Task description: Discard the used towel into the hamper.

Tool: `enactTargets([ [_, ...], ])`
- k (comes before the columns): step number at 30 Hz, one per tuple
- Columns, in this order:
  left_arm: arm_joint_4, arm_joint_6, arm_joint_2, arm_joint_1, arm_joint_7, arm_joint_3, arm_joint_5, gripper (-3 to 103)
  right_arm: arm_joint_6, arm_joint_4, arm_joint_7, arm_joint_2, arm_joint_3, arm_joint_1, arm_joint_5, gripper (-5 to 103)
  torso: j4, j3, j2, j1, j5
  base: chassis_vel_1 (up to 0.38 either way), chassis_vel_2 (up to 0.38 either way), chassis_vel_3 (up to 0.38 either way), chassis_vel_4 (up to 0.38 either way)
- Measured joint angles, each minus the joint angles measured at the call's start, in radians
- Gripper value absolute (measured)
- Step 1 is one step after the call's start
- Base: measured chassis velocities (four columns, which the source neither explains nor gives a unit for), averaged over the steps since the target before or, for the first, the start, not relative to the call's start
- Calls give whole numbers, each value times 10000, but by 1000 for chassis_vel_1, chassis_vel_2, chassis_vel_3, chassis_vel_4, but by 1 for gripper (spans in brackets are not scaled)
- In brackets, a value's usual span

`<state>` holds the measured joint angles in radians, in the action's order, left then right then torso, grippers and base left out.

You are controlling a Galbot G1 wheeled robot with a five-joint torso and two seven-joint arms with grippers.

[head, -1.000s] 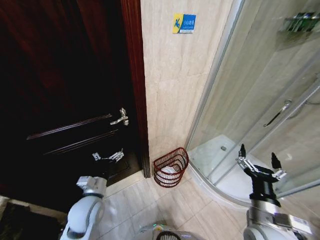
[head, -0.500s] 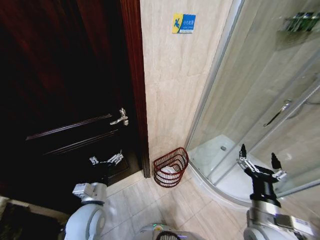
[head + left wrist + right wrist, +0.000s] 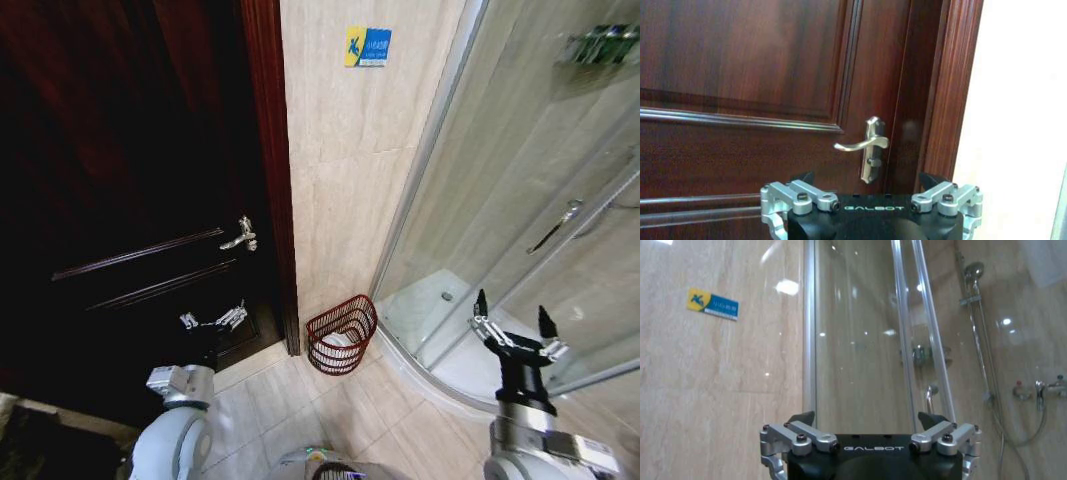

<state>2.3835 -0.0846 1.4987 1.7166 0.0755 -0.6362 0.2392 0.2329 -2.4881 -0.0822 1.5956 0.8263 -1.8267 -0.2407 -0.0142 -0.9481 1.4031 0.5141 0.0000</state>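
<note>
On the left, our left gripper, fingers spread and empty, has drawn back slightly from the dark door. The hamper sits at the wall's foot, something pale inside, likely the towel. Our right gripper, also splayed and empty, barely shifted; we judge the task finished.

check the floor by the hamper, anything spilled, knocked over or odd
Nothing stands out. The hamper stands upright on the tiles between door and shower, something pale inside it. Left hand and right hand are open.
</note>
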Motion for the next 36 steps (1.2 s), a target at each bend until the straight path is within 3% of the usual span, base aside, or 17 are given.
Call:
enactTargets([
  [15, -16, 4, -8, -5, -1, 8, 8, 100, 33, -119, -295, -5, 717, -259, -422, 100, 0, 0, 0, 0, 1, 0, 0, 0, 0],
  [36, -22, 6, -14, -6, -3, 8, 10, 100, 372, -135, -252, 87, 719, -277, -504, 100, -1, 0, 0, 0, 0, -83, -79, -83, -80],
])
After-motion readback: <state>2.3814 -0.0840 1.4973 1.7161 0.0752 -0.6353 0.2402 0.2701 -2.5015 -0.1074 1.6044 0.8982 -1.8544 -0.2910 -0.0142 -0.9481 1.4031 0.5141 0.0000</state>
